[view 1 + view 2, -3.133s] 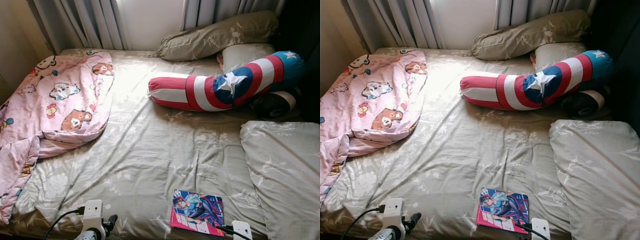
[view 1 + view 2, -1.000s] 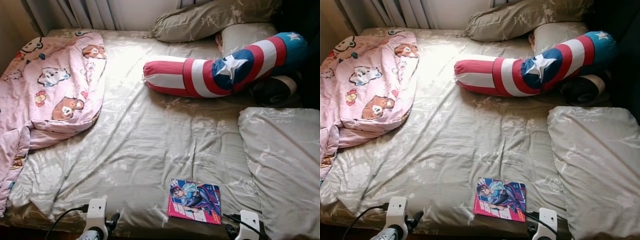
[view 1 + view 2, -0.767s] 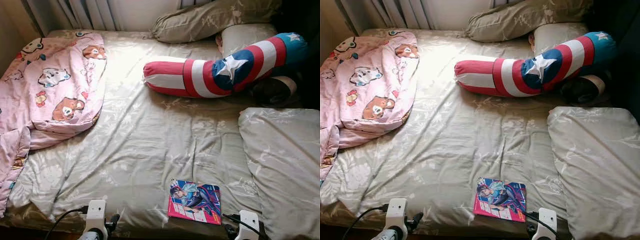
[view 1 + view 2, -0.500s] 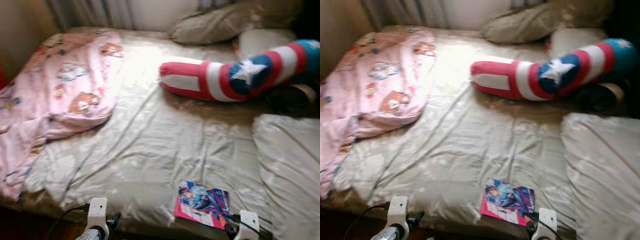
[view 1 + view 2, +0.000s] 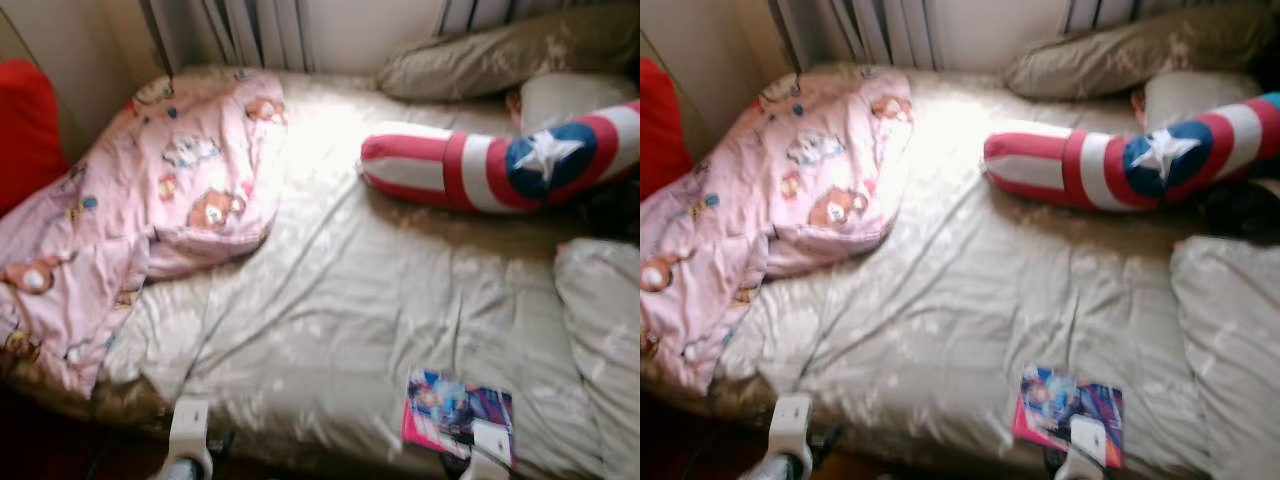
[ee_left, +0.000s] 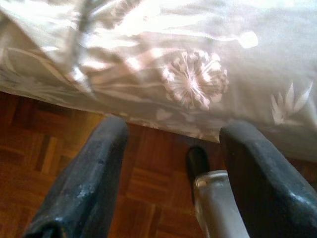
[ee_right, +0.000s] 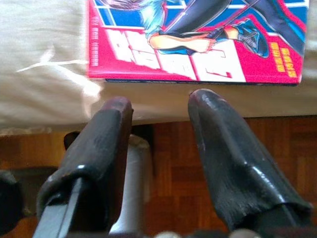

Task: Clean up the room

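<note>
You have one comic book (image 5: 458, 415) lying flat at the bed's (image 5: 380, 300) near edge, toward its right corner. Your right gripper (image 7: 159, 111) hangs just off that edge, fingers parted, empty; your left gripper (image 6: 173, 136) waits below the near edge too, spread wide with nothing between. Also on the bed: one pink blanket (image 5: 150, 210) (left side), one striped bolster (image 5: 490, 165), three pillows.

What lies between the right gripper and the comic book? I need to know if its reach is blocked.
Nothing: in the right wrist view, only the bed's edge separates the open right gripper from the comic book.
</note>
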`<state>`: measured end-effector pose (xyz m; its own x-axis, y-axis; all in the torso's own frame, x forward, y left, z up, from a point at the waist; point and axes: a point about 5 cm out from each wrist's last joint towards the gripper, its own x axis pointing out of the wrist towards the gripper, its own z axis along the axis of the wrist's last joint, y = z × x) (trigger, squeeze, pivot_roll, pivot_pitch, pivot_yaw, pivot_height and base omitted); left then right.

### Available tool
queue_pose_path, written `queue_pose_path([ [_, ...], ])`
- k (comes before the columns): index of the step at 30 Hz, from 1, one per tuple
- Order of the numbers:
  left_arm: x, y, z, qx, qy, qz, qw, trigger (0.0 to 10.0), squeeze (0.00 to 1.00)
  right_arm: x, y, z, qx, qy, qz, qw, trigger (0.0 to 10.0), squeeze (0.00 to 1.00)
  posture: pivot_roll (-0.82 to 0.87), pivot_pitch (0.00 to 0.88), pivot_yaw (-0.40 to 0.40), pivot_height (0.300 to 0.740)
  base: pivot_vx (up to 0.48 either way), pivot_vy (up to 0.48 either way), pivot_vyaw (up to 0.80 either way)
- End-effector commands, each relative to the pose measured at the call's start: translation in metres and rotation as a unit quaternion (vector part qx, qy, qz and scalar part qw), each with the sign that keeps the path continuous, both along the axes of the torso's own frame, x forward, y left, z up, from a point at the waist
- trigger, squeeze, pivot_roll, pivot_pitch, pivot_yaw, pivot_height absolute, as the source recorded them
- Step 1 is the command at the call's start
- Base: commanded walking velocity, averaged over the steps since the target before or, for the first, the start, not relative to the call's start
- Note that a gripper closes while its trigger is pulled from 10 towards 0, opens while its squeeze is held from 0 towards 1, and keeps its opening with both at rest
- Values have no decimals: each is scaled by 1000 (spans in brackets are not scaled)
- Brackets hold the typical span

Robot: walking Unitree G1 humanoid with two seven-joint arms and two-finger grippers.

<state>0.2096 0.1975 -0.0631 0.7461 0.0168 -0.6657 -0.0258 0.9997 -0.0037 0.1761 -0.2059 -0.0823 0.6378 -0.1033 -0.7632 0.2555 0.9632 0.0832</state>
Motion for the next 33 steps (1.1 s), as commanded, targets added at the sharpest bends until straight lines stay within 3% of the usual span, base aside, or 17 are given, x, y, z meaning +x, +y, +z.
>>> queue_pose_path([
  [1,-9,7,-5,7,21,5,1000,10000,0,-7,4,-4,8,11,-4,1000,10000,0,-9,149,1,740,0,480,0],
  [33,-10,7,-6,-4,24,20,999,10000,0,-10,1,-5,8,21,11,1000,10000,0,8,176,-7,740,0,480,0],
])
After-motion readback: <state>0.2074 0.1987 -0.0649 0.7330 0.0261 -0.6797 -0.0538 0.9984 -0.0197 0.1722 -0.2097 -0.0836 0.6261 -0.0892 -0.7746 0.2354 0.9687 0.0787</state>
